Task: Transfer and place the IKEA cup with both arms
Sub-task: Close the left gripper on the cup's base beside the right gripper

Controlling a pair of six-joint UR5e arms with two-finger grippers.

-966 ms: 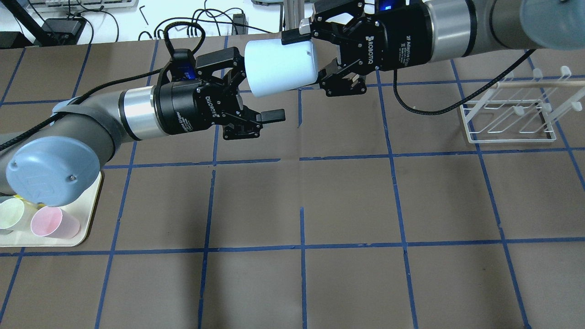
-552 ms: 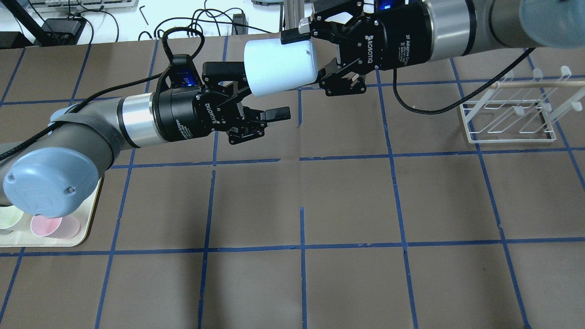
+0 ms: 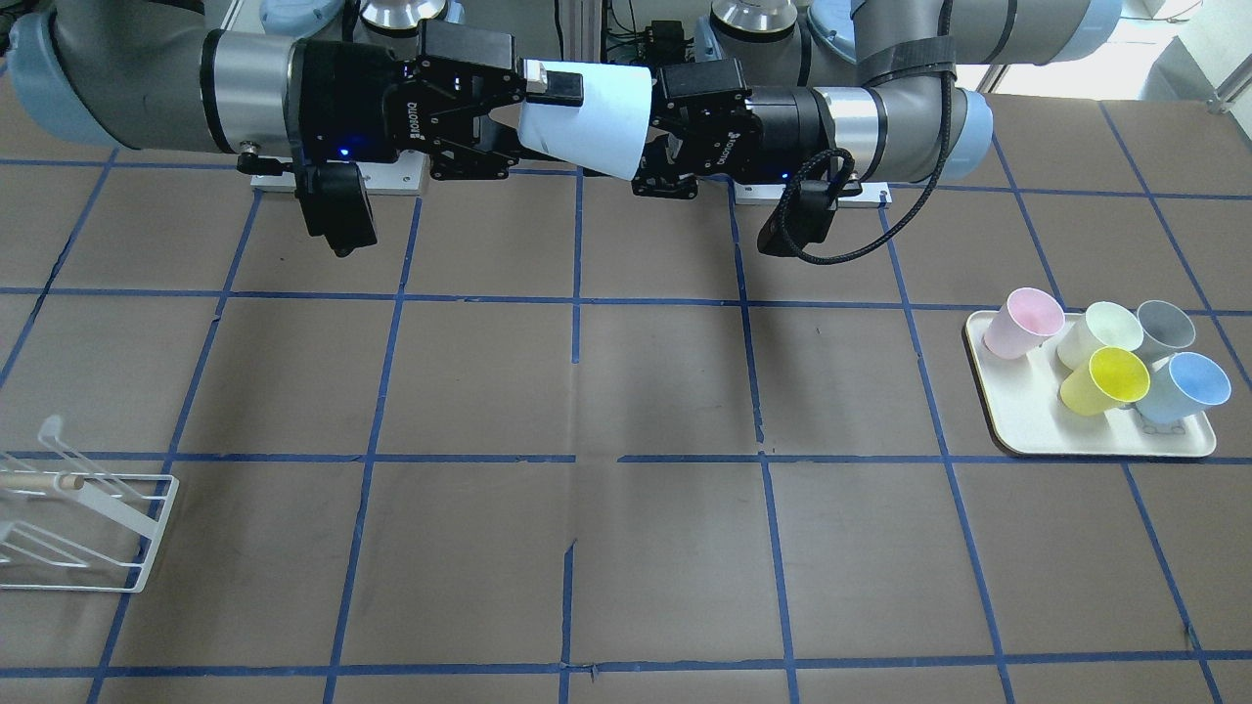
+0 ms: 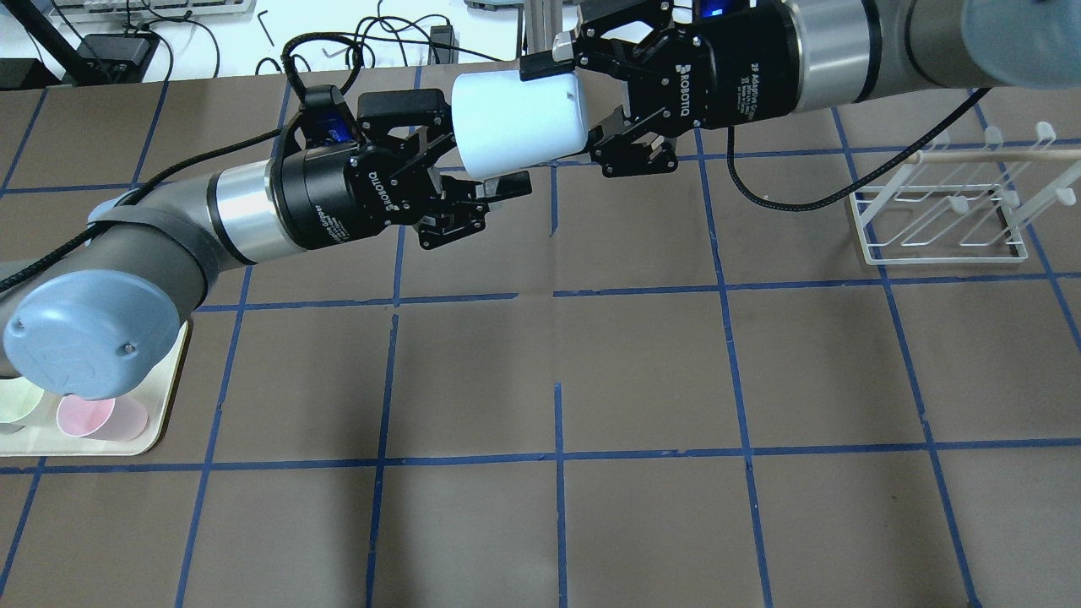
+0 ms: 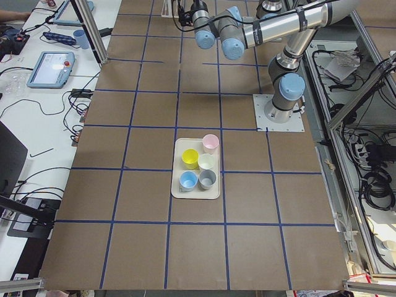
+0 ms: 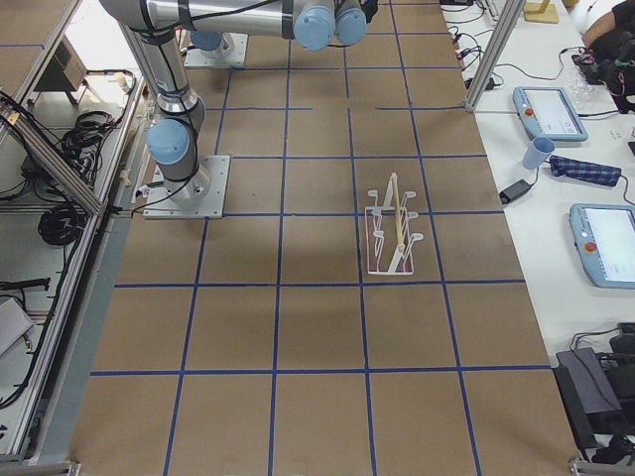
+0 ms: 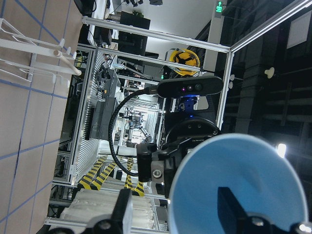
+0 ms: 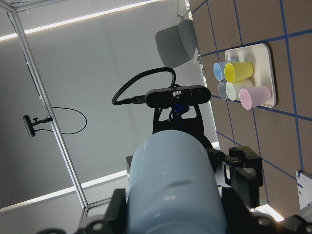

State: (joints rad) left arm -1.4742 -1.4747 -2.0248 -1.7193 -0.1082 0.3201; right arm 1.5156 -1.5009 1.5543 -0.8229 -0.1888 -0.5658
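The pale sky-blue IKEA cup (image 4: 519, 122) is held sideways in the air over the table's far middle. My right gripper (image 4: 578, 103) is shut on its base end. It also shows in the front view (image 3: 587, 122) and the right wrist view (image 8: 173, 190). The cup's open mouth faces my left gripper (image 4: 486, 156), which is open. In the left wrist view the cup's rim (image 7: 234, 170) lies between that gripper's fingers, one finger inside the mouth and one outside. I cannot tell whether they touch the cup.
A cream tray (image 3: 1017, 430) on my left side holds pink, pale green, grey and yellow cups and a blue twin cup (image 3: 1185, 386). A white wire rack (image 4: 937, 219) with a wooden rod stands at my right.
My left gripper has moved up and toward the cup, so its lower finger now sits at the cup's rim. The right gripper and the cup have stayed still.
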